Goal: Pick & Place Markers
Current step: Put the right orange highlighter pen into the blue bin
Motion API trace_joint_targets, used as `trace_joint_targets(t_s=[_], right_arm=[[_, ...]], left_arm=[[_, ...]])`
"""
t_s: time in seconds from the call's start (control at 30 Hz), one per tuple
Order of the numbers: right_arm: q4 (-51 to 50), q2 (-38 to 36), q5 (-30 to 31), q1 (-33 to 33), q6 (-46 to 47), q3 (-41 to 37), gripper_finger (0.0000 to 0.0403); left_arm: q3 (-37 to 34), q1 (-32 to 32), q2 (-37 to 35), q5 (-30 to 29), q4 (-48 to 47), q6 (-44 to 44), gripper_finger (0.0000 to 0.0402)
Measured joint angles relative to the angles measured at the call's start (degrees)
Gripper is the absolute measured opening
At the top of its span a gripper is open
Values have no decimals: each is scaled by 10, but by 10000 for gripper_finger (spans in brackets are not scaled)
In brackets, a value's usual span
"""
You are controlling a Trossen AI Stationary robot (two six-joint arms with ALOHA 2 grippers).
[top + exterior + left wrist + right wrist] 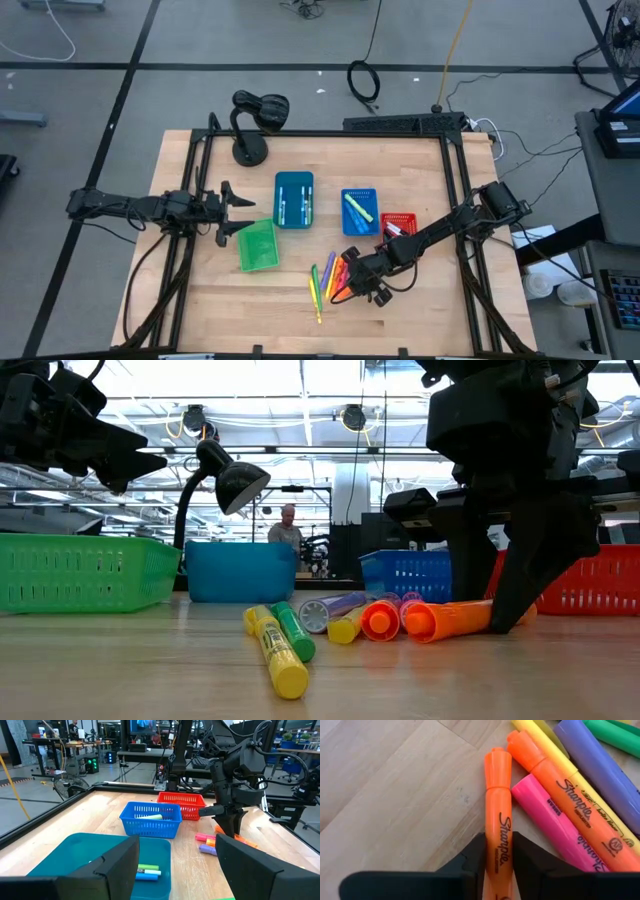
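A heap of neon markers (328, 275) lies on the wooden table near its front edge. Among them are yellow (277, 652), green (294, 630), purple (600, 767) and pink (555, 820) ones. My right gripper (498, 855) is down at the right side of this heap, shut on an orange marker (497, 795). In the low view the orange marker (455, 620) lies flat on the table under the gripper. My left gripper (228, 213) hovers open at the table's left, nothing between its fingers (120, 865). My right gripper pinches the orange marker's barrel (498, 847) between its two fingers, one on each long side, behind the cap. The fingers (515, 595) slant down from the table's far right and stand across the marker. It lies flat on the table beside the pink one.
A green bin (257, 246) sits left of the heap. Behind it stand a teal bin (294, 198) holding markers, a blue basket (360, 211) with a yellow-green marker, and a red basket (399, 223). A black desk lamp (254, 122) stands at the far left.
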Motion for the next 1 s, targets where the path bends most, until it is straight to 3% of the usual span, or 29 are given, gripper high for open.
trace_joint_targets(t_s=[1.0], right_arm=[[0,0,1,0,0,0,69]], left_arm=[[0,0,0,0,0,0,267]])
